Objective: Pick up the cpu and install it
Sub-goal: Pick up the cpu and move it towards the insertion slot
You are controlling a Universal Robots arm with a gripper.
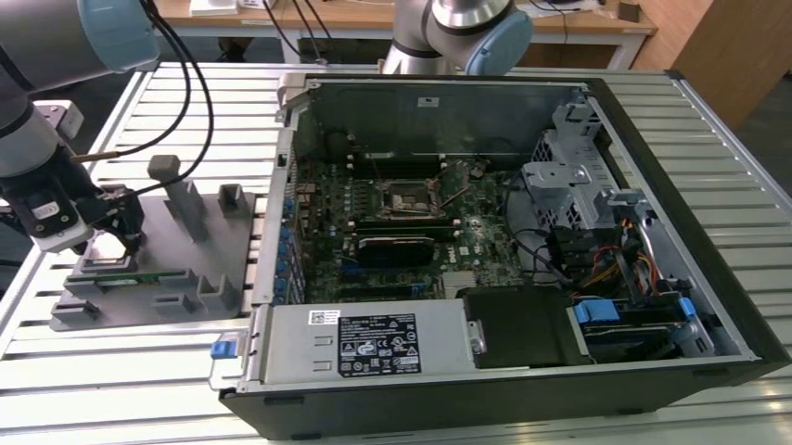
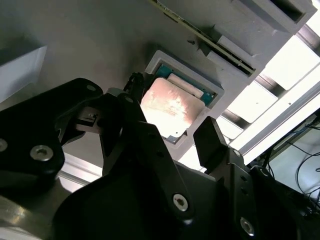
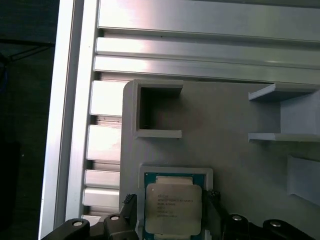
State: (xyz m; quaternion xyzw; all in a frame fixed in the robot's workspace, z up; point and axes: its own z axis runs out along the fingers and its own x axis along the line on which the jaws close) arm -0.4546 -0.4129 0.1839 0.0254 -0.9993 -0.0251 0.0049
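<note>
The cpu (image 3: 173, 208), a flat square chip with a silver-grey top, lies in a square recess of the grey holder plate (image 3: 225, 115). In the second wrist view the cpu (image 2: 172, 107) shows the same way, its top glaring in the light. My gripper (image 3: 171, 214) hangs right over it, open, with one black finger (image 3: 130, 204) on each side of the chip and a small gap at both edges. In the exterior view my gripper (image 1: 111, 236) is low over the holder plate (image 1: 167, 287) at that view's left. The empty cpu socket (image 1: 409, 197) sits mid-motherboard inside the open computer case.
A green memory stick (image 1: 136, 275) lies in a slot of the holder plate, and grey posts (image 1: 185, 209) rise from it. The open computer case (image 1: 693, 306) fills the exterior view's right, with a black heatsink block (image 1: 396, 247) and cables (image 1: 594, 260) inside. Everything rests on a slatted aluminium table (image 1: 111, 371).
</note>
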